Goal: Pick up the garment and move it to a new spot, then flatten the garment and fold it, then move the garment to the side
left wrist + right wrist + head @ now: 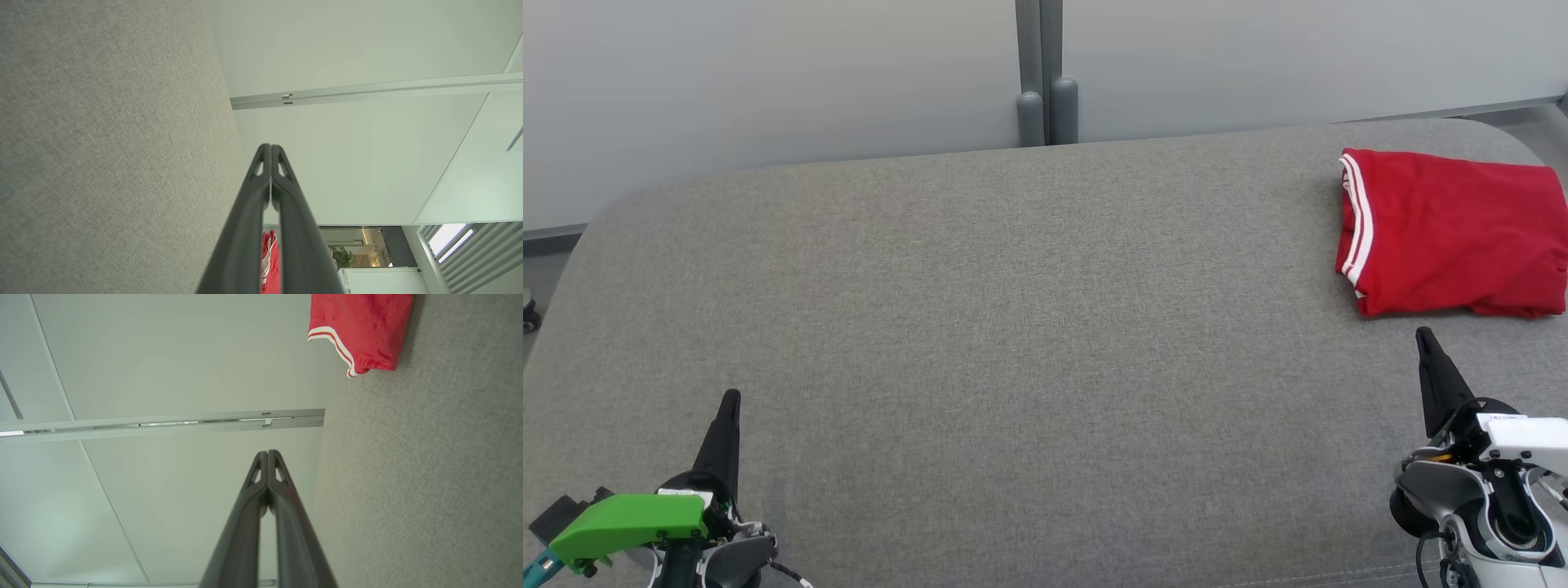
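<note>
lying folded, soft red garment

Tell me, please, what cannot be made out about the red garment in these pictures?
- Garment: its right end meets the head view's edge and may be cut off.
- Left wrist view: the left fingers cover most of it.
- Right wrist view: the top edge crops it.

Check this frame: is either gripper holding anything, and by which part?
Nothing is held. The left gripper and right gripper are both shut on nothing, clear of the folded garment lying on the grey surface.
</note>
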